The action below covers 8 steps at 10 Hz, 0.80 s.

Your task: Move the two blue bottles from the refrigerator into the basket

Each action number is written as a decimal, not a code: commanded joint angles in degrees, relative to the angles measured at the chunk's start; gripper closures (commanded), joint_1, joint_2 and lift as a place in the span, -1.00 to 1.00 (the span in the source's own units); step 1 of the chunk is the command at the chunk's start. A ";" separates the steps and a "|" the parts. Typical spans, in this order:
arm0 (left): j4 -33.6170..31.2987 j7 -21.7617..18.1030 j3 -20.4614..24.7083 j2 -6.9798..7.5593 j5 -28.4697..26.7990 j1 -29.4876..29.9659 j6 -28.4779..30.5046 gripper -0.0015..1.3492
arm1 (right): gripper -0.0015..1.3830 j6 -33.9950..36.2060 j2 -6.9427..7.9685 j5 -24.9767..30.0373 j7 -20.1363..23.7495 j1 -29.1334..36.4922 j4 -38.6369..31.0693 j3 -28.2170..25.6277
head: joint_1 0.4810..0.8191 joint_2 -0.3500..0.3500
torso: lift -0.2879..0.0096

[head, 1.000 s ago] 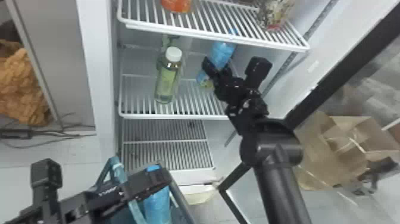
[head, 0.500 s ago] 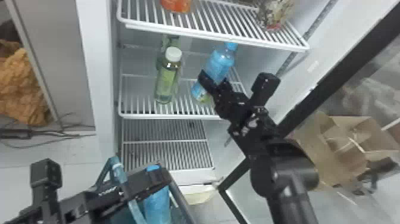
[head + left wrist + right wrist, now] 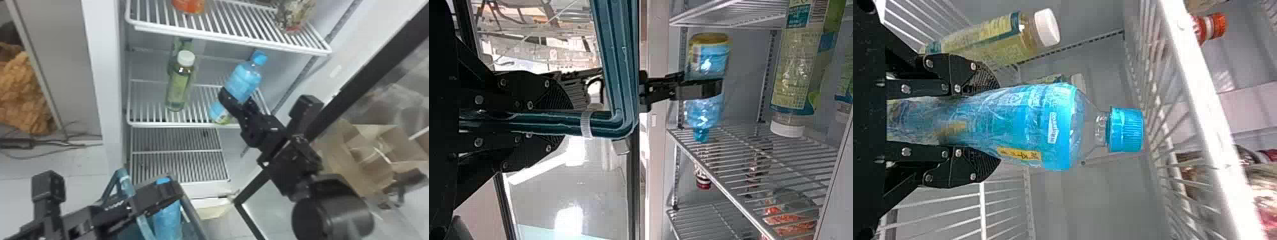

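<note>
Head view shows the blue bottle (image 3: 244, 79) farther out from beneath the upper shelf (image 3: 223, 37) than in the earlier frames: its blue cap (image 3: 259, 58), hidden by that shelf's front edge at first, is now fully in sight, and the right gripper (image 3: 239, 100) has shifted along with it. That suggests the hold is good and the bottle is on its way out of the refrigerator, with the lift and the trip to the basket (image 3: 127, 186) left to do. The right gripper is closed around the bottle's body, its two fingers kept apart by the bottle's width, one on each side. The bottle leans, cap up, with its base near the front edge of the middle shelf (image 3: 153, 123); whether the base touches the wires I cannot tell. The green bottle (image 3: 178, 86) stands on the same shelf, nearer the left edge and apart from the held one. Down below, the left gripper (image 3: 561, 122) is clamped on the basket's bar, and another blue bottle (image 3: 167, 220) is already inside the basket, so this looks like the last one. The next move probably calls for clearing the shelf's front edge without knocking the base, then lowering the bottle beside its mate.
</note>
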 commanded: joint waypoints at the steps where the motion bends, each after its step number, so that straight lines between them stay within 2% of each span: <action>1: 0.00 0.00 -0.11 0.17 0.06 0.07 -0.06 0.78 | 0.84 1.19 -0.22 -1.31 0.42 4.60 -5.45 -2.05 | 0.27 -1.00 | -0.52; 4: 0.00 0.00 0.00 0.17 0.06 -0.07 -0.06 0.78 | 0.84 4.00 -0.31 -4.05 1.65 14.02 -15.02 -3.43 | 0.27 -1.00 | -0.52; 8: 0.00 0.09 -0.23 0.17 0.17 -0.35 -0.20 0.78 | 0.84 8.92 1.98 -7.25 3.59 21.75 -19.38 -3.54 | 0.27 -1.00 | -0.52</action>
